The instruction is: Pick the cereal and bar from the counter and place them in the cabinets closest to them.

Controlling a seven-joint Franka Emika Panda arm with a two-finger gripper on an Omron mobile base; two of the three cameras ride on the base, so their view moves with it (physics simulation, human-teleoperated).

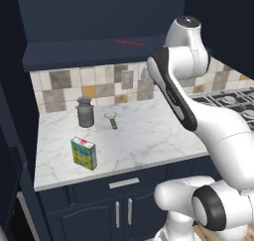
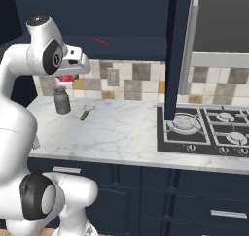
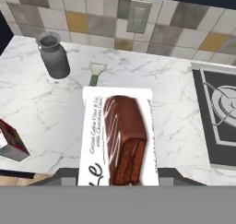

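The bar (image 3: 117,135), a white wrapper printed with a brown chocolate bar, fills the middle of the hand view and sits in my gripper (image 2: 68,78), which is shut on it high above the counter (image 1: 144,136). The bar hides the finger tips. The cereal (image 1: 83,153), a small patchwork box, stands upright near the counter's front left edge, and its corner shows in the hand view (image 3: 11,140). The navy wall cabinet (image 1: 94,51) above the backsplash shows its shelf.
A grey metal jug (image 1: 85,112) and a green-handled peeler (image 1: 112,120) sit near the tiled backsplash. A gas hob (image 2: 214,128) lies to the right. A navy cabinet door (image 2: 175,50) stands open, edge-on, above the hob's left side.
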